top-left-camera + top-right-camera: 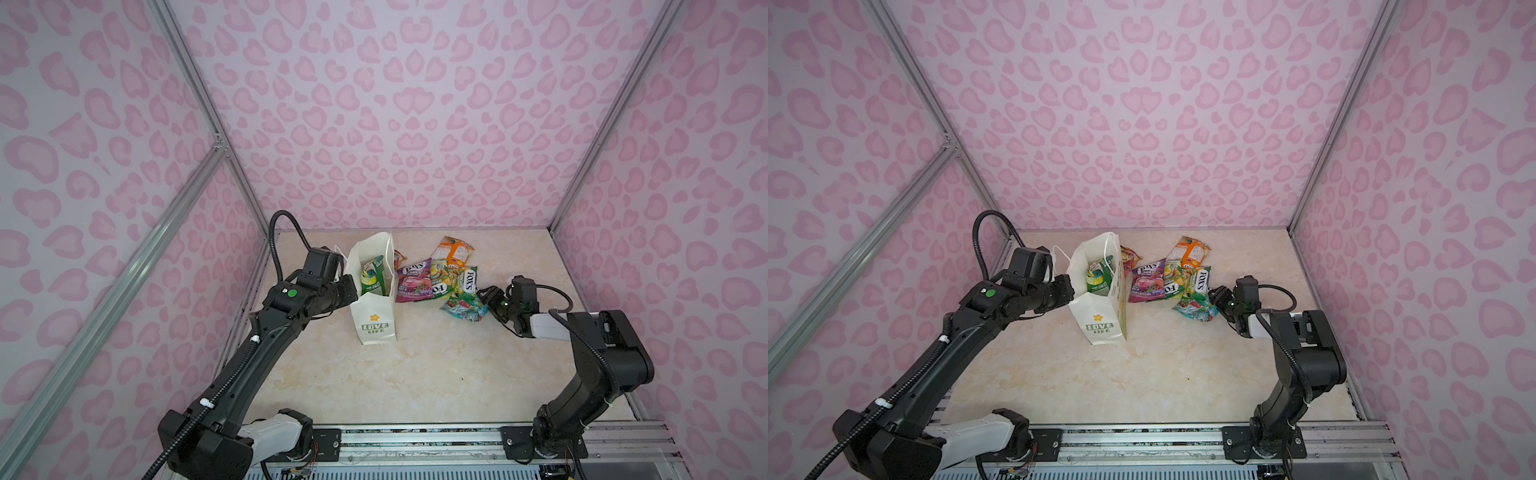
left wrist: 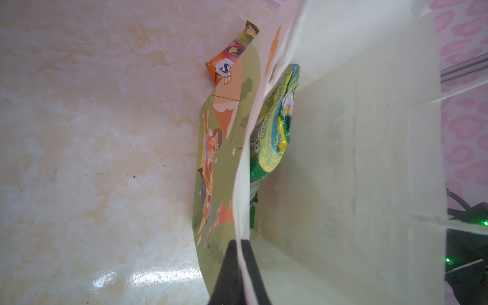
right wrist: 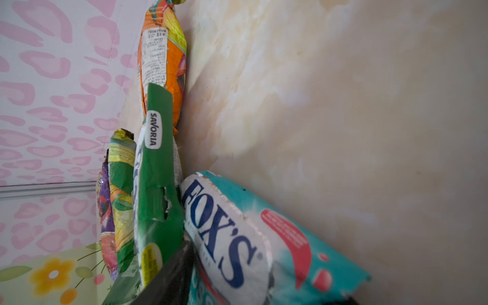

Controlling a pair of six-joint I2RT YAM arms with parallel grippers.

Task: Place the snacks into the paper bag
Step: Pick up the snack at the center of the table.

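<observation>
The paper bag [image 1: 374,322] [image 1: 1100,318] stands upright and open at the back left of the table, with a green snack [image 1: 372,276] [image 2: 274,137] inside it. My left gripper [image 1: 352,291] [image 2: 240,253] is shut on the bag's side wall [image 2: 356,158], one finger inside and one outside. To the right of the bag lie several snacks: purple [image 1: 415,282], orange [image 1: 453,251], green and yellow [image 1: 464,281] and teal [image 1: 463,308] [image 3: 264,237]. My right gripper [image 1: 483,296] [image 3: 264,285] is open at table level, its fingers either side of the teal packet's end.
A reddish packet [image 1: 400,257] [image 2: 232,52] lies right behind the bag. Pink patterned walls [image 1: 415,124] enclose the table on three sides, the left one close to my left arm. An aluminium rail [image 1: 415,440] with both arm bases runs along the front edge.
</observation>
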